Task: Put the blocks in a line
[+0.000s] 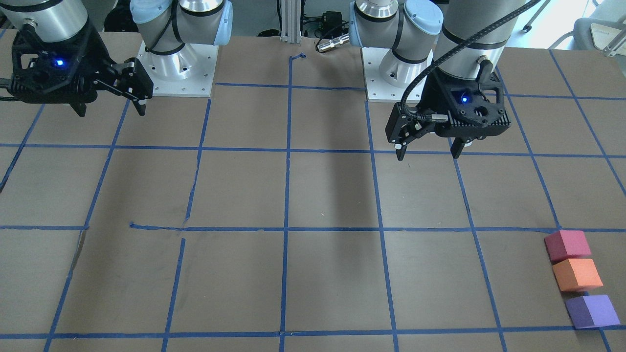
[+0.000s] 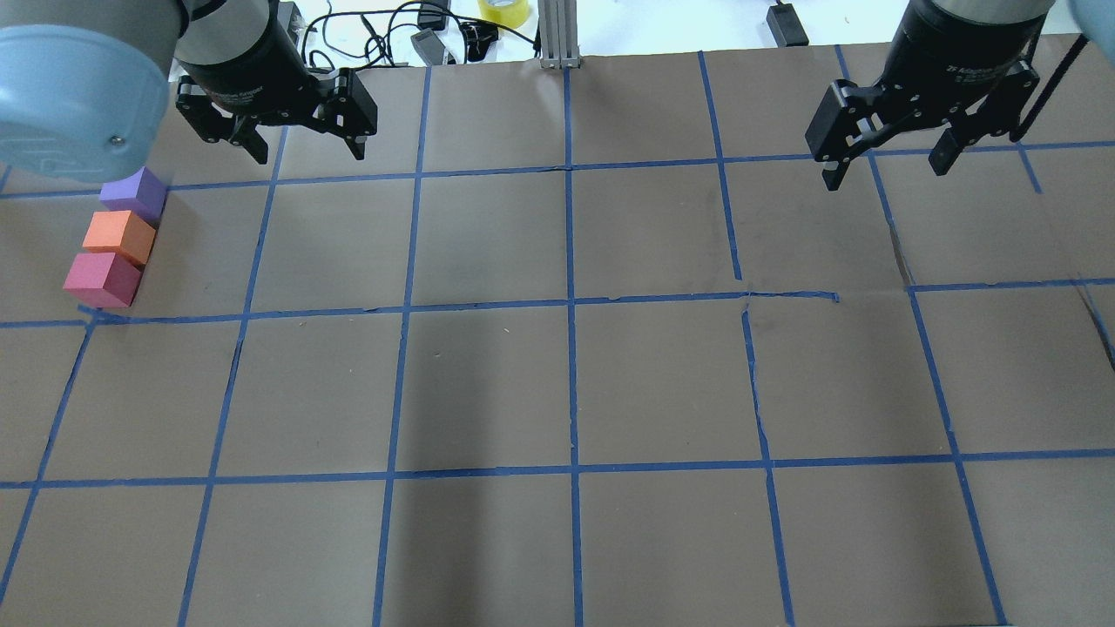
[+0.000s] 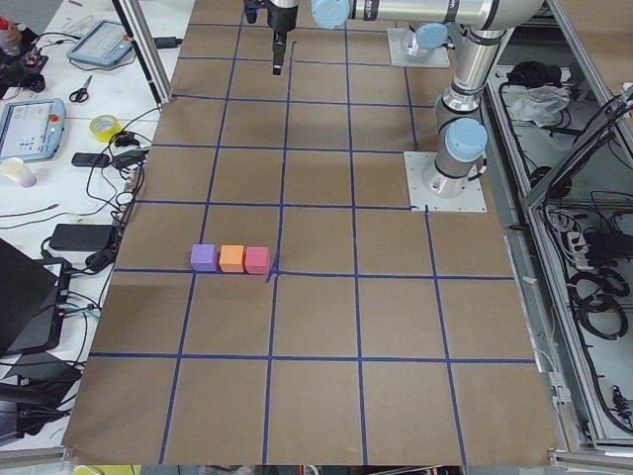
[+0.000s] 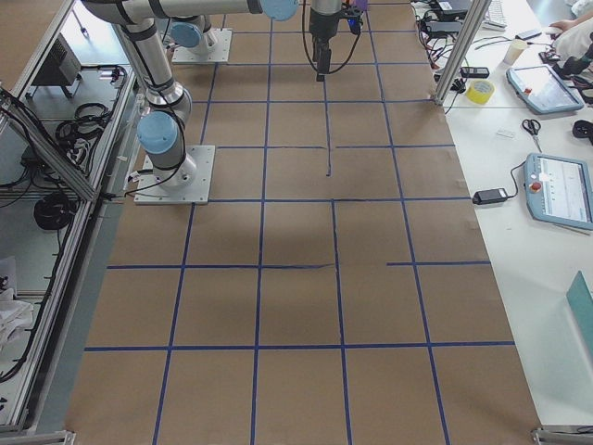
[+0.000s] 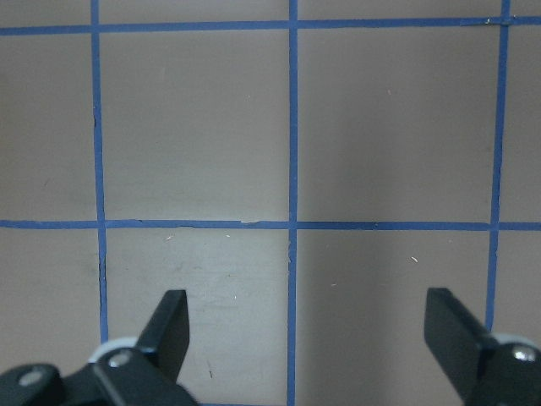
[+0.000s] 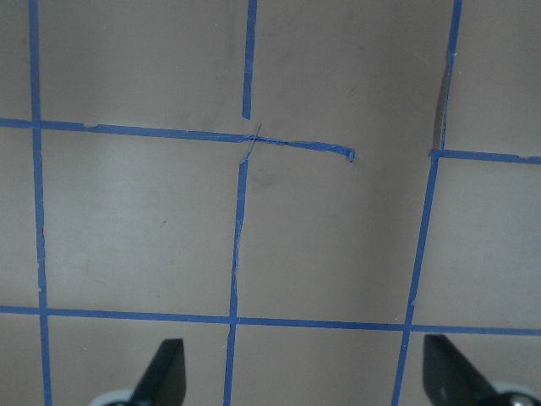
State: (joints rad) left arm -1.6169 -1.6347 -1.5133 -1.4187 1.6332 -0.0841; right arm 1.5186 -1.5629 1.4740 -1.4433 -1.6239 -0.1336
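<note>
**Three blocks in a row, both end effectors open and empty**

The left end effector [image 2: 309, 155] hangs above the worktop [image 2: 557, 383] with its fingers spread wide and nothing between them. Its wrist view shows only bare brown surface and blue tape lines [image 5: 292, 127] in the gap. The right end effector [image 2: 884, 174] is spread just as wide and also holds nothing.

The blocks lie on the worktop off to the outer side of the left end effector, clear of its fingers and well apart from the right end effector. They form one straight row, touching or very nearly. The purple block [image 2: 132, 193] is farthest from the robot, the orange block [image 2: 119, 235] is in the middle, and the red-pink block [image 2: 102, 279] is nearest, just beside a tape crossing.
</note>
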